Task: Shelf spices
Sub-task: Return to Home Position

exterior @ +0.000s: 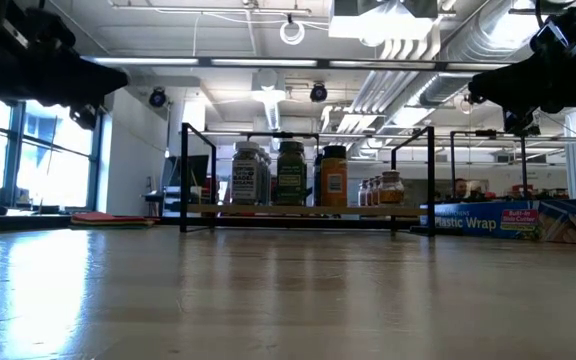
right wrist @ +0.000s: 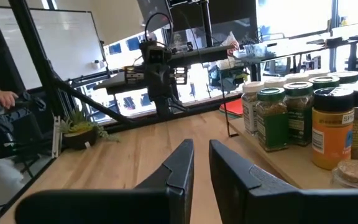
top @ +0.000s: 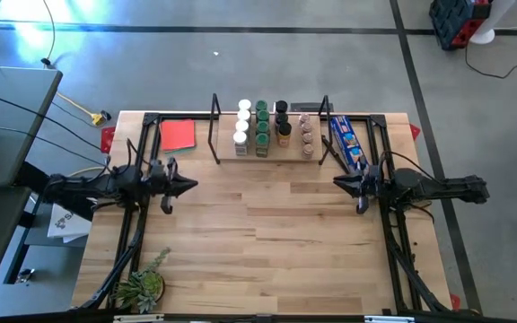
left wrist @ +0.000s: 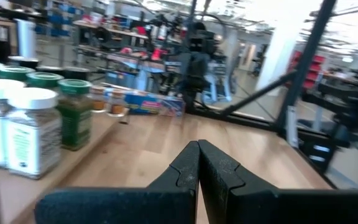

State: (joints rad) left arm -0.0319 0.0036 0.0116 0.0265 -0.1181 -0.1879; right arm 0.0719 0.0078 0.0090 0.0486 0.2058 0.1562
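The spices (top: 263, 126) are small jars with white, green, black and clear tops. They stand in rows on the wooden board of the shelf (top: 269, 154), a low rack with black wire uprights at the table's far middle. In the low view the spices (exterior: 290, 172) stand upright on the shelf (exterior: 298, 210). My left gripper (top: 194, 186) hovers shut over the table's left half, near of the shelf, with the jars (left wrist: 23, 124) beside it. My right gripper (top: 337, 182) hovers over the right half with its fingers a little apart (right wrist: 201, 149), the jars (right wrist: 297, 112) off to one side. Neither touches anything.
A flat red square (top: 178, 135) lies left of the shelf. A long blue box (top: 348, 144) lies right of it. A green plant (top: 142, 287) sits at the near left corner. Bare wood (top: 267, 233) spans the middle and near part of the table.
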